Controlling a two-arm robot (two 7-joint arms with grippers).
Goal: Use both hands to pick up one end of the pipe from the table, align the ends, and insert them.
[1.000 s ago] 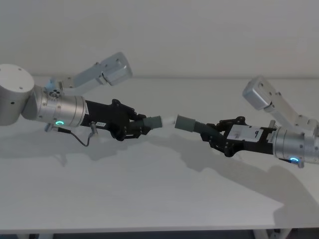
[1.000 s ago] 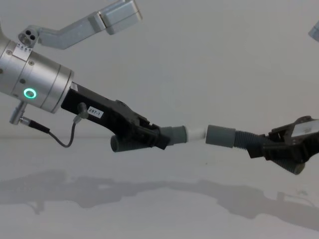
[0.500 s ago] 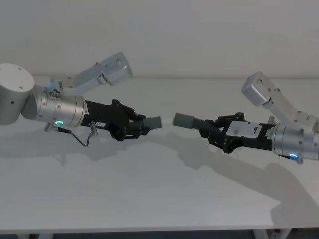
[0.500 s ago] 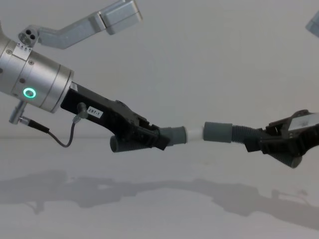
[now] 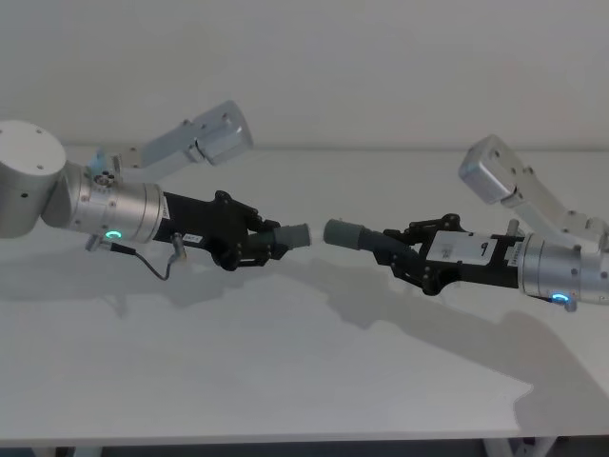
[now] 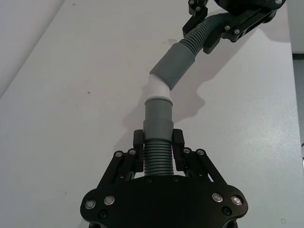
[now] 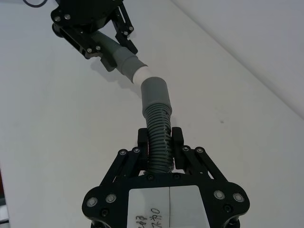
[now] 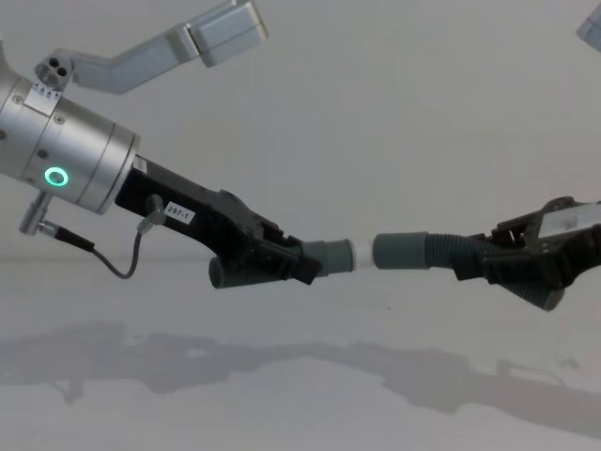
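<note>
Two pipe halves meet tip to mouth above the table (image 5: 285,381).

Your left gripper (image 8: 299,263) is clamped on the ribbed part of the left pipe piece (image 8: 329,256), whose white tip (image 8: 361,254) points at the right pipe piece (image 8: 406,251). Your right gripper (image 8: 474,263) is closed on that piece's ribbed section. In the wrist views the collar mouth (image 6: 159,76) sits at the white tip, at an angle; how far it is seated, you cannot tell.

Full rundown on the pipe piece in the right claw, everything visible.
The dark-grey ribbed plastic pipe piece is a corrugated hose ending in a smooth wider collar. The right claw clamps its ribbed section, holding it in the air above the white table. Its open mouth meets the white tip of the left claw's piece at an angle, not fully seated.
</note>
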